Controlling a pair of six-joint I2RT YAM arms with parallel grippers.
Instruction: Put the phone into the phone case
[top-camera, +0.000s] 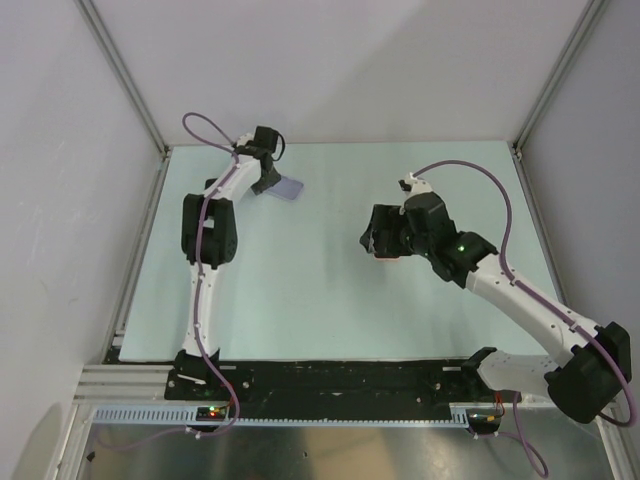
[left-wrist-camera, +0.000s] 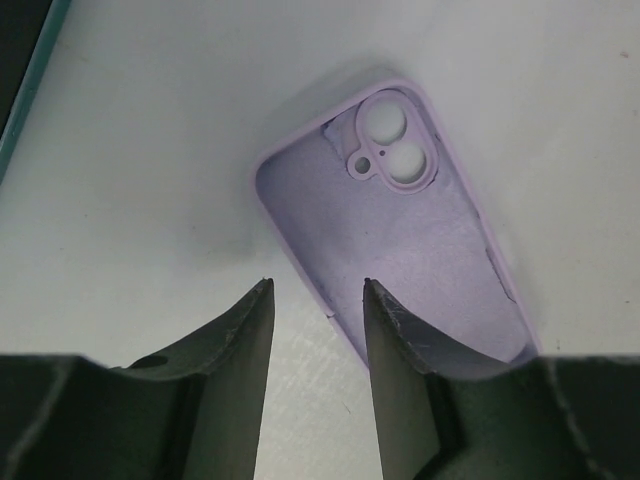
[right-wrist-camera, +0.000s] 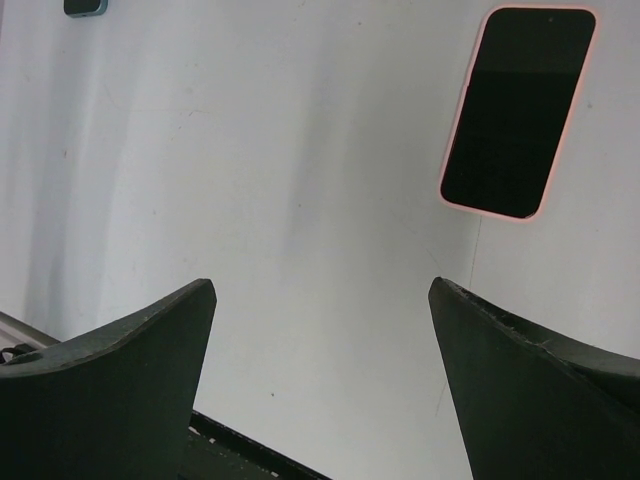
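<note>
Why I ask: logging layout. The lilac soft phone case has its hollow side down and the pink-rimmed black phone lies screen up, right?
Not quite. In the left wrist view the lilac soft phone case has its hollow side facing up, inner lining showing; the pink-rimmed black phone lies screen up.

The phone case (top-camera: 288, 188) lies open side up left of centre on the tabletop (top-camera: 300, 300); the phone (right-wrist-camera: 518, 112) lies well apart to its right, nearer the front.

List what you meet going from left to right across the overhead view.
Left arm → purple phone case → right arm.
</note>
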